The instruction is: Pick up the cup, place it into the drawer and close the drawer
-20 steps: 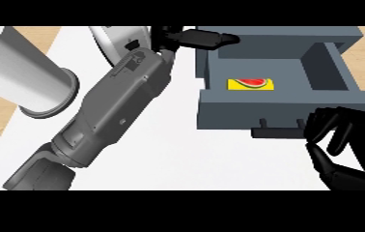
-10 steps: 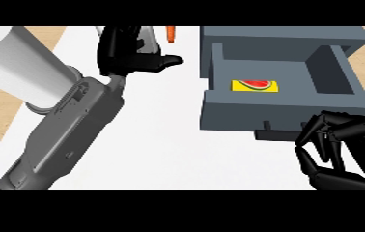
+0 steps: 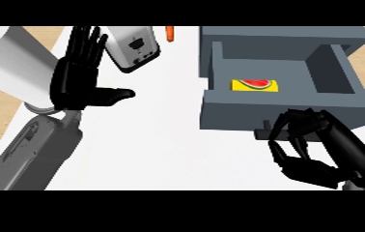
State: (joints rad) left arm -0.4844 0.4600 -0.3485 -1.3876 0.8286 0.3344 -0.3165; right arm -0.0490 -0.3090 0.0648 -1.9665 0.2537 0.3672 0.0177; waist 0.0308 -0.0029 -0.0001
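So the whole thing hinges on where the cup (image 3: 132, 47) sits relative to the hands, and it's clearly a right-side job. The cup is the yellow one with a watermelon picture, already lying in the open drawer (image 3: 274, 114). The left hand (image 3: 78, 81) is far to the left of it: fingers straight and spread, pointing up the view, thumb stuck out to the right, holding nothing. The cup lies far to the right of that palm, inside the drawer and not touching as far as I can tell. Its long axis runs roughly left to right. The right hand (image 3: 317, 149) is in front of the drawer's front panel near the handle (image 3: 264, 128), fingers curled in on nothing. I'd guess the right hand has to push the drawer shut, where the yellow cup (image 3: 253, 85) already sits
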